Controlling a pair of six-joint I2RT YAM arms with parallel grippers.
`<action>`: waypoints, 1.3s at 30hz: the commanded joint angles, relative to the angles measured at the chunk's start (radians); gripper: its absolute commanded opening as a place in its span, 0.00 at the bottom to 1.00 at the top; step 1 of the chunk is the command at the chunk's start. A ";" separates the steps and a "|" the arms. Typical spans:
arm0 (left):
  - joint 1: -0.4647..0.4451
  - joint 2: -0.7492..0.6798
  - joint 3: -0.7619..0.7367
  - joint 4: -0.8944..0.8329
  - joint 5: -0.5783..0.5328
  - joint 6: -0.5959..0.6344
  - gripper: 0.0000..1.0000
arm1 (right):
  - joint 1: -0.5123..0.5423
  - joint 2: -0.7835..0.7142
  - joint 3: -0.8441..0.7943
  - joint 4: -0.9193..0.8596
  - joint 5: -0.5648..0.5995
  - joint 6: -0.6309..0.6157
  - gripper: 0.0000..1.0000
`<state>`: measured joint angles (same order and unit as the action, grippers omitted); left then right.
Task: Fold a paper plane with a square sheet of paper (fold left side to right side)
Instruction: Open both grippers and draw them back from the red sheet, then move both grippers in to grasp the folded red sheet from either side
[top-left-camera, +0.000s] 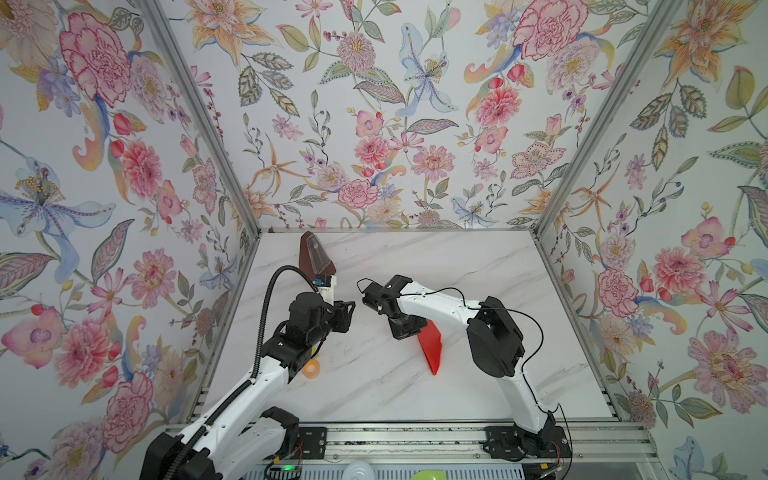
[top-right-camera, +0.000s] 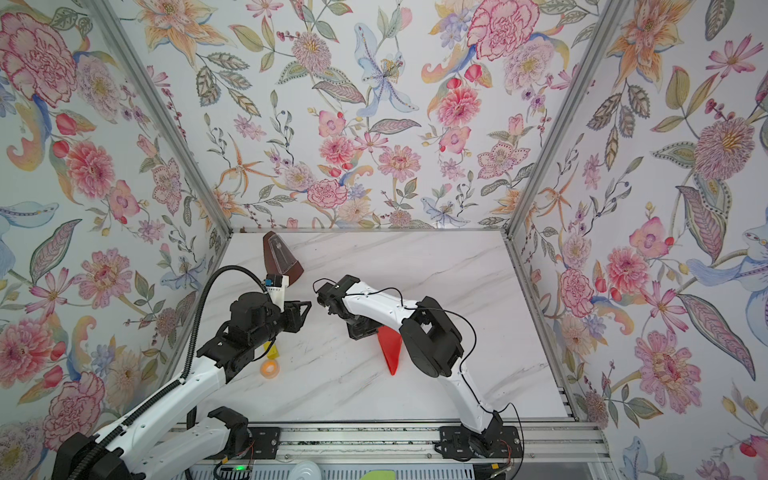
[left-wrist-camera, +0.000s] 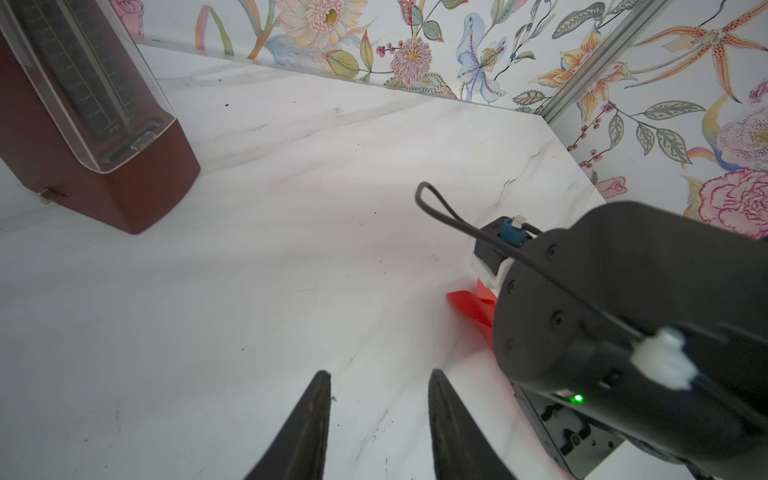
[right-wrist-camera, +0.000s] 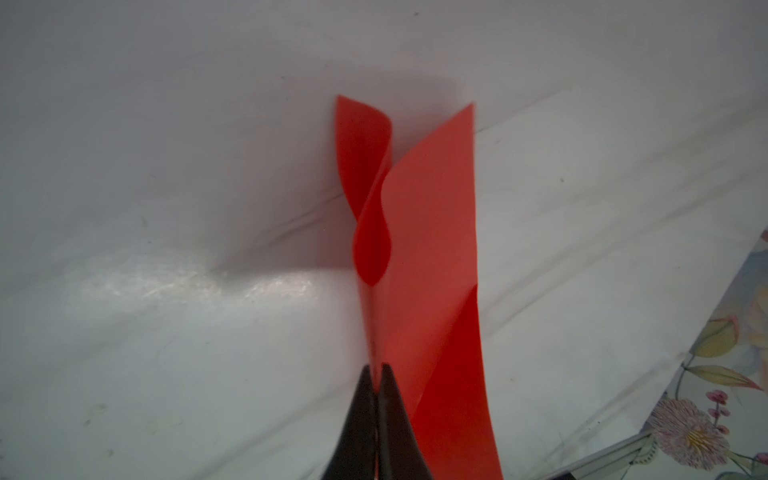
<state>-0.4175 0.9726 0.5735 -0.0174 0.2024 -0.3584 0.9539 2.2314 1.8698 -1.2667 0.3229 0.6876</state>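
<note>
at the far left of the white marble-look counter (top-left-camera: 457, 270) stands a dark brown pyramid-shaped metronome with a clear front cover (top-left-camera: 316, 255), not part of the job. just in front of it the left claw (left-wrist-camera: 379, 374) hangs over bare counter, its two dark fingers (left-wrist-camera: 316, 415) parted with nothing between them. it is released and empty. below that arm, in a top view, sit a small yellow block (top-right-camera: 272, 353) and a small orange ring (top-right-camera: 269, 368), both well clear of the work.

right of centre lies the thin bright red paper, creased into a narrow pointed dart (top-left-camera: 431, 347). its sharp tip aims at the near edge of the counter and its wider end runs up under the right arm's wrist. the left claw is well apart from it.

the right claw (right-wrist-camera: 377, 368) is clenched on the red paper, its tips pinched together over the long creased edge near one end. in the right wrist view the layers splay and curl open at the far end (right-wrist-camera: 361, 137), so the folds are not pressed flat.

the red paper looks very light, limp and springy, easy to crumple or tear. it will likely slide on the smooth counter. the best hold seems to be on a creased edge where the layers stack, as the right claw has it, with the loose flaps left for the left claw to press down.
</note>
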 joint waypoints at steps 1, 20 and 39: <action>0.006 -0.010 -0.034 -0.027 0.021 -0.048 0.42 | 0.004 0.013 0.071 0.025 -0.122 0.016 0.15; -0.195 0.214 -0.018 0.183 0.122 -0.222 0.49 | -0.227 -0.514 -0.465 0.430 -0.513 -0.052 0.33; -0.388 0.565 0.072 0.477 0.169 -0.378 0.65 | -0.470 -0.665 -1.033 0.856 -0.895 -0.079 0.03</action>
<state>-0.7967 1.5185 0.6273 0.3923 0.3424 -0.7097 0.4763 1.5291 0.8543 -0.5472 -0.4713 0.6022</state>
